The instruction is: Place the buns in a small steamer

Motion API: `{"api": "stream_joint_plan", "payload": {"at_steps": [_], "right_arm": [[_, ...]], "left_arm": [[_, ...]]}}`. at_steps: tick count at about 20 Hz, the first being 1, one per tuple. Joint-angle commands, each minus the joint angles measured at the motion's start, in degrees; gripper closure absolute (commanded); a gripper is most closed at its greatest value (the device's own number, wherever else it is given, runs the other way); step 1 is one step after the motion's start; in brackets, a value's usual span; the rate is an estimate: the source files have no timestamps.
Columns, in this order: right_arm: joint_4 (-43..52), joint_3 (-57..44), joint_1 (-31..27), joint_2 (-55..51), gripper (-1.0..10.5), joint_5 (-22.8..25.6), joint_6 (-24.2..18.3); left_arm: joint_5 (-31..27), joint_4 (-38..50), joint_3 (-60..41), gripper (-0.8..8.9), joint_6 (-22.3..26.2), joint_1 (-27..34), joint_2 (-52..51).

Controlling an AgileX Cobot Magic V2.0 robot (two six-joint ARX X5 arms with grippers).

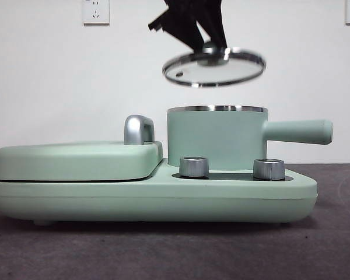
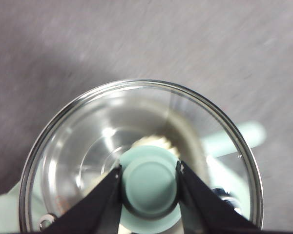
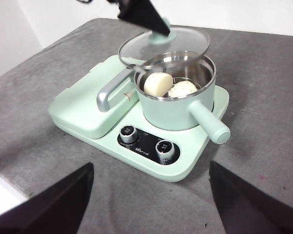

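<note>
The small steamer [image 1: 216, 137] [image 3: 178, 107] is a mint-green pot with a steel rim, standing on the right half of the cooker base. Both buns lie inside it: a smooth cream one [image 3: 157, 84] and a white pleated one [image 3: 182, 88]. My left gripper [image 2: 150, 181] [image 1: 213, 45] [image 3: 158, 28] is shut on the green knob of the glass lid [image 1: 214, 67] [image 3: 163, 44] and holds the lid tilted a little above the pot's rim. Far back from the cooker, my right gripper [image 3: 151, 195] stands open, its jaws wide apart with nothing between them.
The pot's long handle [image 1: 297, 131] sticks out to the right. A flat mint-green griddle cover [image 1: 76, 160] with a chrome handle [image 1: 138, 128] fills the base's left half. Two metal dials [image 1: 193, 166] sit on the base's front. Grey table all round.
</note>
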Motion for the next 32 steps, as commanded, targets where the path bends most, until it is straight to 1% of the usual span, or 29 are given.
{"api": "stream_joint_plan", "payload": {"at_steps": [1, 4, 11, 17, 20, 28, 29, 30, 31, 32], "right_arm": [[0.66, 0.42, 0.39, 0.07, 5.8, -0.04, 0.63], [0.66, 0.42, 0.39, 0.07, 5.8, 0.00, 0.63], [0.68, 0.42, 0.39, 0.07, 5.8, 0.00, 0.61], [0.68, 0.42, 0.39, 0.07, 5.8, 0.00, 0.63], [0.68, 0.42, 0.39, 0.07, 5.8, 0.00, 0.63], [0.90, 0.42, 0.39, 0.07, 5.8, 0.42, 0.63], [0.90, 0.42, 0.39, 0.07, 5.8, 0.42, 0.63], [0.90, 0.42, 0.39, 0.07, 5.8, 0.42, 0.63], [0.90, 0.42, 0.39, 0.07, 5.8, 0.39, 0.63], [0.90, 0.42, 0.39, 0.07, 5.8, 0.39, 0.63]], "left_arm": [[-0.33, 2.32, -0.15, 8.05, 0.66, -0.79, 1.33], [-0.31, 5.88, -2.93, 8.05, 0.66, -0.79, 1.33], [-0.35, 8.98, -4.94, 8.05, 0.87, -0.79, 1.55], [-0.76, 8.76, -4.96, 8.05, 1.99, -0.72, 3.02], [-2.32, 8.87, -4.96, 8.05, 3.04, -0.74, 3.65], [-2.23, 7.82, -4.96, 8.05, 2.99, -0.92, 4.72], [-2.23, 7.13, -4.96, 7.91, 2.99, -1.03, 4.92], [-2.23, 6.60, -4.96, 7.26, 2.99, -1.03, 4.96], [-2.23, 6.56, -4.96, 6.12, 2.69, -1.07, 4.96], [-2.23, 6.56, -4.92, 4.65, 1.79, -1.07, 4.81]]}}
